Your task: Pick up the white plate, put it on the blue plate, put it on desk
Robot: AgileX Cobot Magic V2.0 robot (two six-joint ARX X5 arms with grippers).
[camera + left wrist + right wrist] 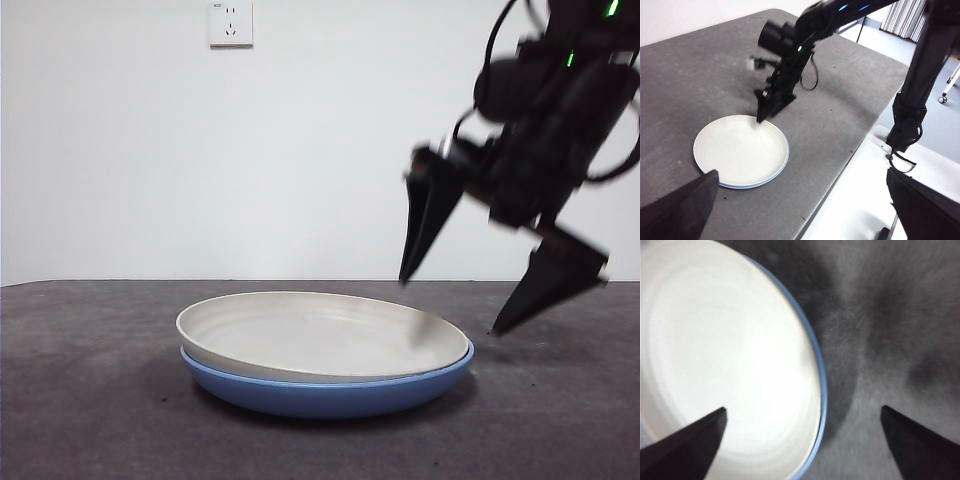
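The white plate (320, 335) lies nested on top of the blue plate (330, 395) on the dark desk (90, 420). Only the blue plate's underside and rim show. My right gripper (450, 306) hangs open just above the stack's right edge, one jaw over the white plate's rim, the other past it over the desk. In the right wrist view the white plate (725, 355) and the blue plate's rim (821, 385) sit between the jaws of the right gripper (803, 408). My left gripper (801, 171) waits high up, open and empty, looking down on the white plate (740, 150).
A wall socket (230, 22) sits on the white wall behind. The desk's edge (850, 155) runs near the plates, with floor beyond it. A black arm column (912, 100) stands off that edge.
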